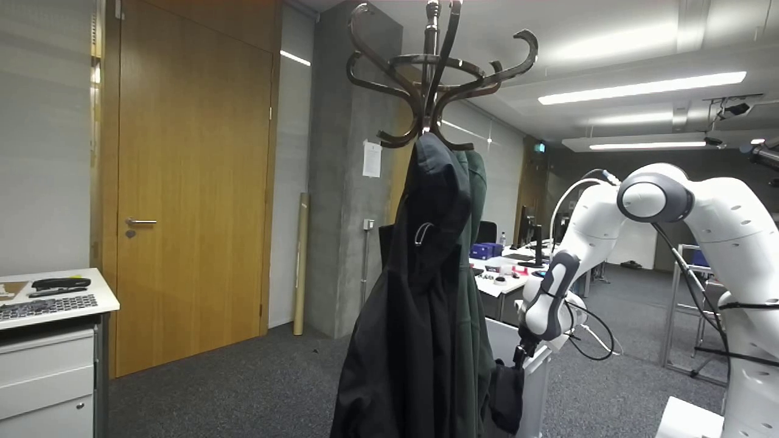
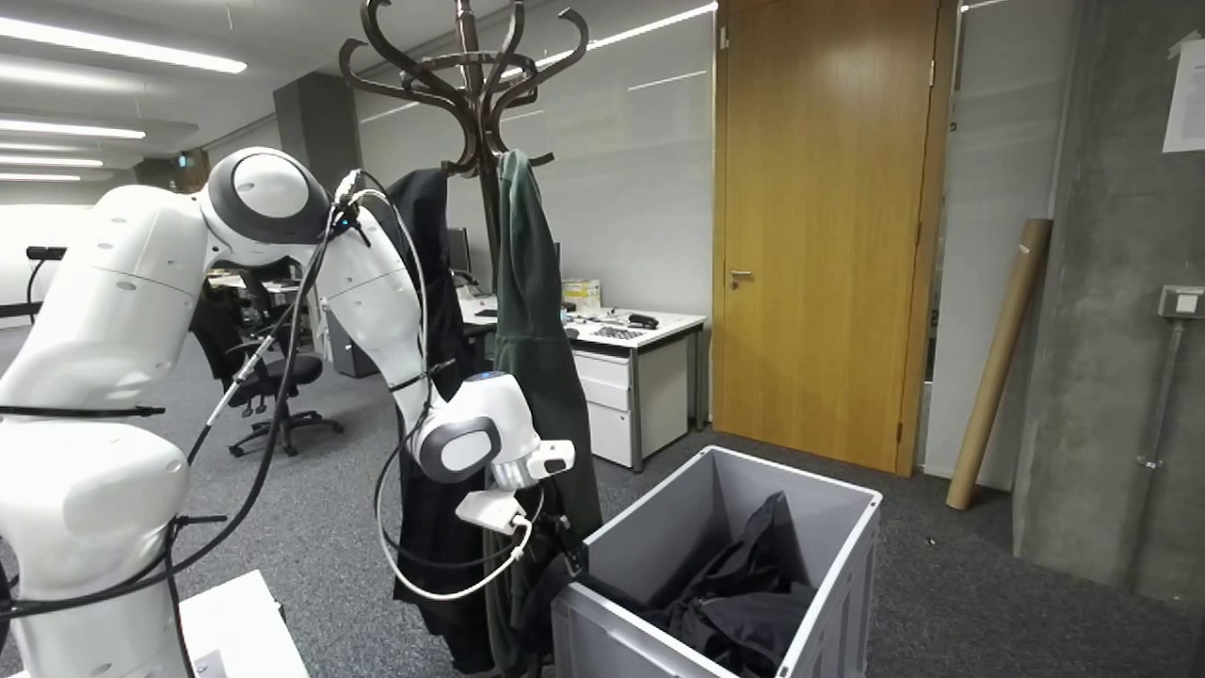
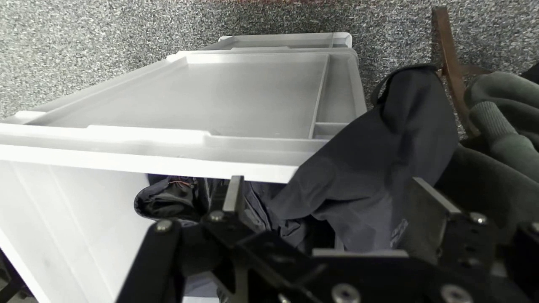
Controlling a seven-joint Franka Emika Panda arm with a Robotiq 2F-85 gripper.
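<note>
Fingers (image 3: 234, 193) spread wide, a black two-fingered metal gripper (image 3: 327, 181) is poised over a charcoal fabric garment (image 3: 379, 147) draped across the rim of a grey rectangular plastic bin (image 2: 739, 490); contact is unclear. Taking several folds deep between the fingers, with the rim kept out of the pinch, would likely give the surest hold. Beyond, a dark-brown bentwood coat stand (image 1: 431, 38) bears a dark-green cloth garment (image 2: 541, 282), with a tan wooden door (image 2: 819, 235) farther back.

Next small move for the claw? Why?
Probably close the claw gently: in the wrist view its fingers stand wide apart, and between them shows dark cloth draped over the rim of the grey bin. Whether they touch it is unclear.
</note>
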